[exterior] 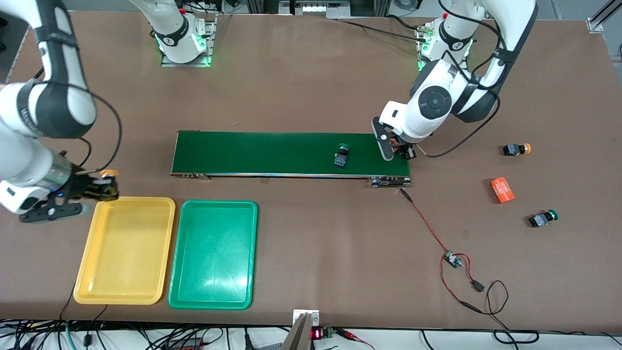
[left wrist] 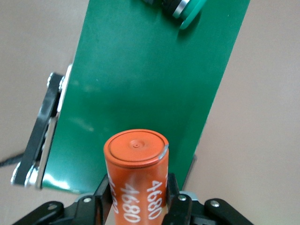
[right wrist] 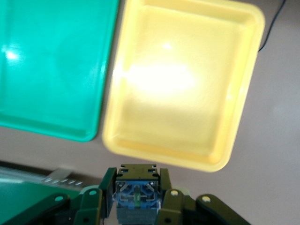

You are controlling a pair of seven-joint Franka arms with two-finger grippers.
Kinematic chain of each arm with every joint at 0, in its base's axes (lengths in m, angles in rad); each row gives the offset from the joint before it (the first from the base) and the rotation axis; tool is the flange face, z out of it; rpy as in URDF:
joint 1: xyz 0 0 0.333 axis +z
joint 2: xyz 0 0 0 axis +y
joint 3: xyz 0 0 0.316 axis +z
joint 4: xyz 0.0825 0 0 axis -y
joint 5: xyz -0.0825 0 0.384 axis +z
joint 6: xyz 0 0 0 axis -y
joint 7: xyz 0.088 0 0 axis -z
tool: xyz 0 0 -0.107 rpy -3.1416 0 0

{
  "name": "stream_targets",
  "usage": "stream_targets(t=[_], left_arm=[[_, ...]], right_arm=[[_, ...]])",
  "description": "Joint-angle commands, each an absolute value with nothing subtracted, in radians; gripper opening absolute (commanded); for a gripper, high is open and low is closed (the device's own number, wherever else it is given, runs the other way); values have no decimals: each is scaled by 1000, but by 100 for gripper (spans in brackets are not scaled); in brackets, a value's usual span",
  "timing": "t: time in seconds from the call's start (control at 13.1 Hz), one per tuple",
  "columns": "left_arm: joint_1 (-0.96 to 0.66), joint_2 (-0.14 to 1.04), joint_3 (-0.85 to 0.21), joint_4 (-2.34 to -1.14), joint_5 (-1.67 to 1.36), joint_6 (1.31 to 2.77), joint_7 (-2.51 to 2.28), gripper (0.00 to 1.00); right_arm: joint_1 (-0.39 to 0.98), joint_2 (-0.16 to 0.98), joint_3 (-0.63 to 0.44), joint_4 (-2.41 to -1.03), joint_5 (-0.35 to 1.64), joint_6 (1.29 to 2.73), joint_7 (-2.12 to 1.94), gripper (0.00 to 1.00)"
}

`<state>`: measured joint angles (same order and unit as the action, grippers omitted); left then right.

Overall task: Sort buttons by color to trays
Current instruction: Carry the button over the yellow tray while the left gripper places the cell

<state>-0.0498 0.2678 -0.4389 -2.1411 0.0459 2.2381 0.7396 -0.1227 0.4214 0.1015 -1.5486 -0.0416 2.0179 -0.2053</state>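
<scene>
A yellow-capped button (exterior: 108,181) is being gripped tightly by the right tool (exterior: 99,187) above the tabletop (exterior: 311,253), just beside the yellow tray (exterior: 82,282). An orange cylinder (left wrist: 137,180) is being clamped by the left tool (left wrist: 140,201) over the conveyor belt (exterior: 252,153), where a green button (exterior: 342,156) is lying.

A high front camera faces both robot bases at twelve o'clock, while the left wrist view looks closely down onto the conveyor belt (exterior: 291,153) and the right wrist view onto both trays (right wrist: 180,84).
</scene>
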Motion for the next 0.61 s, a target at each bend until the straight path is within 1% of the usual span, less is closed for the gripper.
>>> stream_targets(t=[0.0,0.15,0.38,0.46,0.53], left_arm=[[-51,319,-437,-2109,125,2272,797,0],[-52,322,-437,-2109,140,2275,805,0],[-77,331,-436,-2111,141,2275,831,1],[-78,334,-436,-2111,141,2275,831,2],[-80,342,-436,-2111,143,2275,831,6]], right_arm=[[-159,492,123,-1551,-43,2135,-247,32],[-189,553,123,-1551,-89,2250,-253,32],[-206,627,123,-1548,-98,2333,-284,32],[-212,650,123,-1548,-97,2379,-300,32],[-227,672,123,-1548,-98,2411,-310,32]])
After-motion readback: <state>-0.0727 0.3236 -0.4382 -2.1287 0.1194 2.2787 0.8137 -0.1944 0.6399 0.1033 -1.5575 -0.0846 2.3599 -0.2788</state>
